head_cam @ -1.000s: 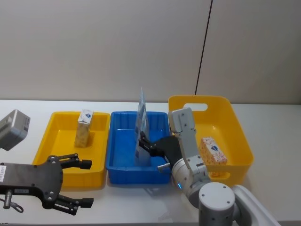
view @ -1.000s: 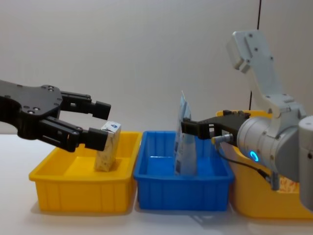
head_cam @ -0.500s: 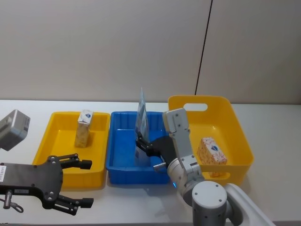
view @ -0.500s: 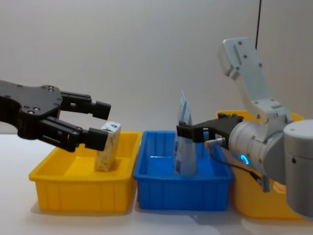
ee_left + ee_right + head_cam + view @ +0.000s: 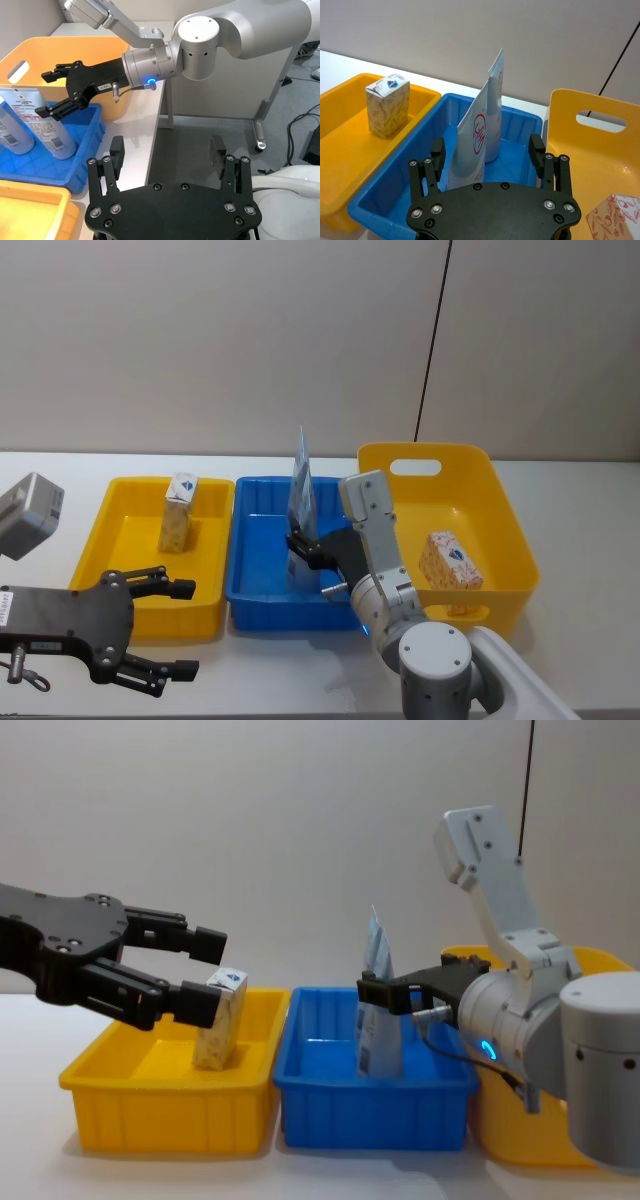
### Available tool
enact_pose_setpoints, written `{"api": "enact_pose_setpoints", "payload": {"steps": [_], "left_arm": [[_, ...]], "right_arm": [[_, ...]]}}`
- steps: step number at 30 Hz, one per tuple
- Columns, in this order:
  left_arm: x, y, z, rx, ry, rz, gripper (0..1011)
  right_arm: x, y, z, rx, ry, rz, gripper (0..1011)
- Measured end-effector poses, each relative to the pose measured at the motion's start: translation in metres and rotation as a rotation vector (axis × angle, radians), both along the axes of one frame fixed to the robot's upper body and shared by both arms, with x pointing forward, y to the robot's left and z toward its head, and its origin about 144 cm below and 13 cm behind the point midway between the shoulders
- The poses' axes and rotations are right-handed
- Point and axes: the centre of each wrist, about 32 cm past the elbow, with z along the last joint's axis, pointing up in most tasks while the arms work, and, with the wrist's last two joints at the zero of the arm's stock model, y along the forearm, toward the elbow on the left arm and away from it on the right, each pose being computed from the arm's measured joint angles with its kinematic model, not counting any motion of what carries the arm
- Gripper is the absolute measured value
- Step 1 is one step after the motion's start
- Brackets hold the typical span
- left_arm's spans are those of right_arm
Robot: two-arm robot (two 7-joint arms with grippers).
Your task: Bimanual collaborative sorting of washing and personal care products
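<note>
- My right gripper (image 5: 487, 150) hangs over the near part of the blue bin (image 5: 262, 585), fingers spread wide, holding nothing.
- In the right wrist view the nearer pale blue tube (image 5: 472, 142) stands right between those open fingers; I can't tell whether either finger touches it.
- A second pale blue tube (image 5: 494, 107) stands upright just behind the first, both inside the blue bin, tapered ends up.
- The nearer tube carries a red round mark; its lettering is too small for me to read. The left wrist view shows dense printed text on the tubes' backs, also unreadable.
- My left gripper (image 5: 200, 975) hovers open and empty in front of the left yellow bin (image 5: 128, 540), above the table (image 5: 300, 680).
- The beige carton with blue mark (image 5: 178, 512) stands upright at the far end of that left bin, well apart from the left gripper in the head view.
- The white-grey carton with red leaf print (image 5: 449, 561) lies in the right yellow bin (image 5: 505, 530), to the right of my right arm.
</note>
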Motion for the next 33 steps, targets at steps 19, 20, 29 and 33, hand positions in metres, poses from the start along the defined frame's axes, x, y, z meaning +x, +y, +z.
{"api": "enact_pose_setpoints", "payload": {"steps": [19, 20, 29, 33], "left_arm": [[0.0, 0.0, 0.0, 0.0, 0.0, 0.0, 1001], [0.0, 0.0, 0.0, 0.0, 0.0, 0.0, 1001], [0.0, 0.0, 0.0, 0.0, 0.0, 0.0, 1001], [0.0, 0.0, 0.0, 0.0, 0.0, 0.0, 1001]], "right_arm": [[0.011, 0.005, -0.002, -0.013, -0.016, 0.004, 871], [0.011, 0.005, -0.002, -0.015, -0.016, 0.005, 835], [0.013, 0.005, -0.001, -0.027, -0.013, 0.013, 563], [0.013, 0.004, -0.001, -0.029, -0.009, 0.015, 441]]}}
